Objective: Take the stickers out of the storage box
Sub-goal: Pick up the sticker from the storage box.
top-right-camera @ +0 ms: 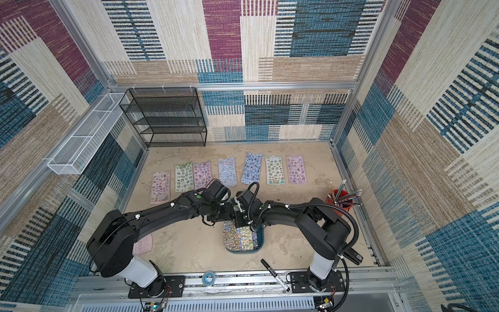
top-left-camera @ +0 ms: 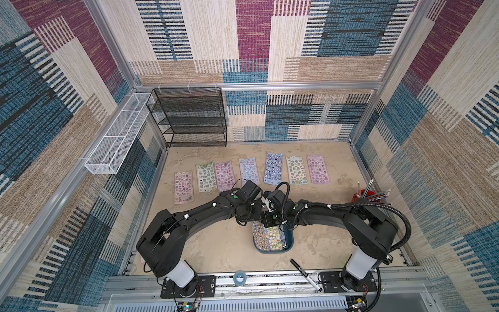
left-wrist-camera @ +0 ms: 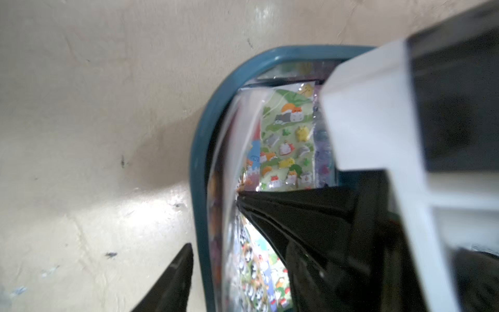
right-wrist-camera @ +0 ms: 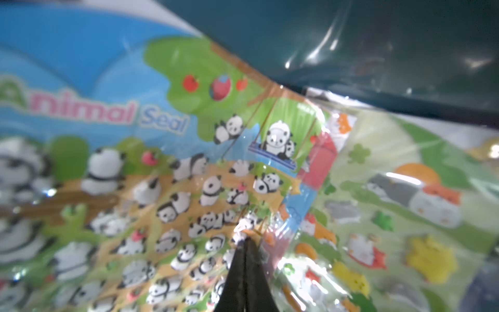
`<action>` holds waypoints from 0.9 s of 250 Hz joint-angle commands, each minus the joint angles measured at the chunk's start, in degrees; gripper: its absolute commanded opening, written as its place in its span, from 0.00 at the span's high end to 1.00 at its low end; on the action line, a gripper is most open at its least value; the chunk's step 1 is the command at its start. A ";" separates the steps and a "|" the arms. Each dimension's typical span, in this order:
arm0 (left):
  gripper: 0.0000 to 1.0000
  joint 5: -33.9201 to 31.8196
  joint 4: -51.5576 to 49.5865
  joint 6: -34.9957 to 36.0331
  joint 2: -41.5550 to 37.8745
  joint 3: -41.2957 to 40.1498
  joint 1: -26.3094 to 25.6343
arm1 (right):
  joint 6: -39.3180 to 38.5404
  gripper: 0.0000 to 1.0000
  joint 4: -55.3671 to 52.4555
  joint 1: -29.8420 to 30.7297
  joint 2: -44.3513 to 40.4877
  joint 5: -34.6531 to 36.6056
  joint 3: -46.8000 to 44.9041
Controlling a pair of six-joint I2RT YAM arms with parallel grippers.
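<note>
Pinching a panda sheet of the stickers in the storage box on the tabletop, the right jaws are clenched; the left jaws are released, 1 finger outside its rim. 7 sheets lie beyond.

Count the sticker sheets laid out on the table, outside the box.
8: a pink sheet at the near left, by the left arm, and 7 in one row across the far table, left to right: pink sheet, green sheet, rose sheet, lilac sheet, blue sheet, pale green sheet, mauve sheet. The arms may hide others.
</note>
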 commanded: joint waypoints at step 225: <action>1.00 -1.51 -4.71 4.30 -7.14 2.47 1.43 | -0.30 1.00 -6.10 -2.08 -2.72 4.59 -1.89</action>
